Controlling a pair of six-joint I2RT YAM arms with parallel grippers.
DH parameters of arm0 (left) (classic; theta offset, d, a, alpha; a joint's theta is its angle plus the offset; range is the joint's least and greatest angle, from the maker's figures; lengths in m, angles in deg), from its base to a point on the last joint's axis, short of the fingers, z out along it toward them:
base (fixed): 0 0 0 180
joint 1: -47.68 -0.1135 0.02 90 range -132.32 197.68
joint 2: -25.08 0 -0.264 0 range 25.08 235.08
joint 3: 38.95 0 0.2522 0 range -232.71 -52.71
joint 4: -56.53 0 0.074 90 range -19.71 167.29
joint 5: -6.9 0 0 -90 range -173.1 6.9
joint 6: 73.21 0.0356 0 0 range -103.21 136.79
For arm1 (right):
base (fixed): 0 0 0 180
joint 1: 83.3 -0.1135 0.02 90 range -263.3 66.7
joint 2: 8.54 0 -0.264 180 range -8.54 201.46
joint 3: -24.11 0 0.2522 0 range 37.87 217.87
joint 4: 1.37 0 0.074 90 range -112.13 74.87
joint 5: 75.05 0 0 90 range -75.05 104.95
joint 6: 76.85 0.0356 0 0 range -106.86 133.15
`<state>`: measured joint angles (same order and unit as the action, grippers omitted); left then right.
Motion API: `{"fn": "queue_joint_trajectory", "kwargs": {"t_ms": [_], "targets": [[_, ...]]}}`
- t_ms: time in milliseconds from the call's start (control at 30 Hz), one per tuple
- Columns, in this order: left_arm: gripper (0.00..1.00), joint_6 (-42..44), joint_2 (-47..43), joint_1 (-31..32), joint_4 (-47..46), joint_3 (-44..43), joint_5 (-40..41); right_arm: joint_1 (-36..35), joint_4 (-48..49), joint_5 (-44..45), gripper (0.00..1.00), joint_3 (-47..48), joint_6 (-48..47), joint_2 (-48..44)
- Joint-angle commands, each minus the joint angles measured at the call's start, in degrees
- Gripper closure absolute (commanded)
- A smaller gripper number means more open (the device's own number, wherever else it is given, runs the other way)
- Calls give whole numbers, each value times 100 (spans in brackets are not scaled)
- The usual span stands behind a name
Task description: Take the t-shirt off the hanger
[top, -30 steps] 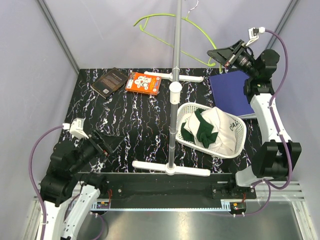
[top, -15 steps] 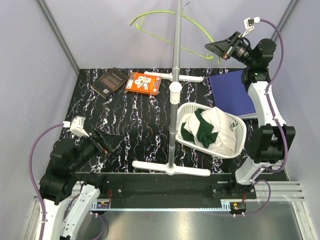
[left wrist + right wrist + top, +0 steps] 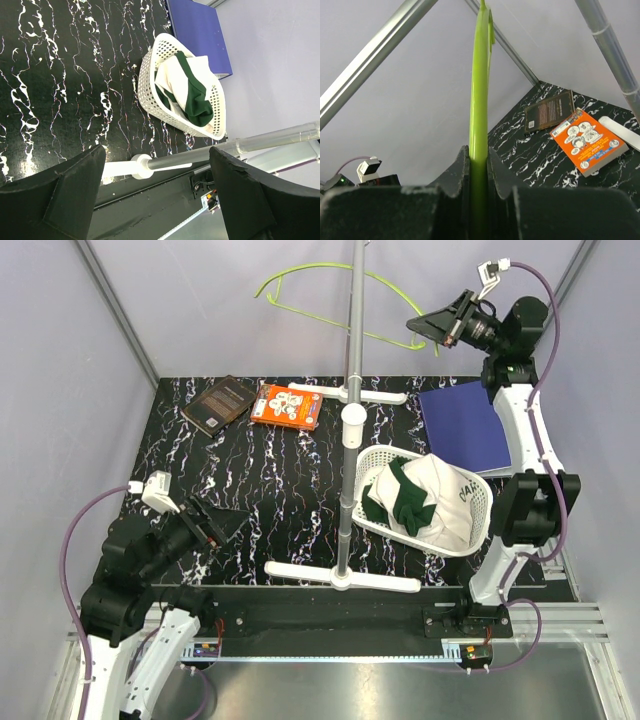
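The t-shirt [image 3: 430, 498], cream-white with dark green sleeves, lies bunched in the white basket [image 3: 372, 462]; it also shows in the left wrist view [image 3: 187, 87]. The lime-green hanger [image 3: 325, 270] is bare and held high at the back, by the grey pole [image 3: 353, 350]. My right gripper [image 3: 418, 324] is shut on the hanger's right end; in the right wrist view the green bar [image 3: 480, 100] runs up between the closed fingers [image 3: 454, 175]. My left gripper [image 3: 228, 521] is open and empty, low at the front left.
A dark book [image 3: 220, 403] and an orange booklet [image 3: 288, 405] lie at the back left. A blue folder [image 3: 462, 425] lies at the back right. The pole stand's white feet [image 3: 340, 575] cross the table's middle, front and back.
My right gripper has moved the hanger further back and a little to the left. The left arm has barely moved. The shirt stays in the basket.
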<state>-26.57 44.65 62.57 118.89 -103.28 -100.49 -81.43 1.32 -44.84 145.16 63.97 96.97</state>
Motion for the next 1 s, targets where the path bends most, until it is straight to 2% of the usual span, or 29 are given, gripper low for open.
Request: {"fn": "queue_joint_trajectory", "kwargs": {"t_ms": [0, 233, 267, 367, 500, 533, 600, 633, 667, 733, 767, 800, 833, 867, 900, 933, 967], "targets": [[11, 64, 29, -4, -123, -173, -195, -2, -238, -410, 100, 863, 190, 460], [11, 125, 11, -13, -105, -190, -177, 24, -634, -1410, 98, 1900, -29, 1129], [11, 151, 20, -4, -70, -190, -177, 33, -669, -1482, 96, 2075, -64, 1225], [11, 213, 47, -13, -17, -226, -142, 103, -739, -1860, 83, 2540, -56, 1506], [11, 283, 82, -4, 36, -217, -81, 217, -836, -1957, 56, 2851, 234, 1727], [11, 292, 108, -4, 27, -208, -81, 226, -923, -1905, 44, 2798, 208, 1614], [11, 301, 134, -13, 18, -182, -63, 244, -968, -1774, 32, 2386, 77, 1420], [11, 301, 135, -4, 35, -182, -63, 261, -1055, -1599, 1, 2237, 33, 1219], [11, 310, 152, -4, 27, -164, -54, 279, -1125, -1502, 0, 2009, -2, 1139], [11, 336, 161, -4, 27, -173, -54, 296, -1590, -1212, 0, 1876, -107, 920], [11, 354, 161, -4, 27, -182, -54, 305, -1992, -1063, 0, 1814, -517, 831], [11, 371, 161, -4, 27, -190, -63, 305, -3049, -870, 0, 1848, -887, 752], [11, 389, 143, -4, 27, -182, -63, 305, -3721, -267, 0, 1962, -1334, 647], [11, 406, 135, -4, 27, -190, -72, 305, -4372, 104, 0, 2389, -2157, 672], [11, 415, 126, -4, 27, -182, -63, 305, -5031, 534, 0, 2698, -2513, 707], [11, 433, 91, -4, 36, -173, -80, 305, -6212, 1470, 0, 3041, -2804, 864], [11, 468, 73, -13, 27, -164, -89, 305, -6676, 1905, 0, 3636, -3224, 944]]}}
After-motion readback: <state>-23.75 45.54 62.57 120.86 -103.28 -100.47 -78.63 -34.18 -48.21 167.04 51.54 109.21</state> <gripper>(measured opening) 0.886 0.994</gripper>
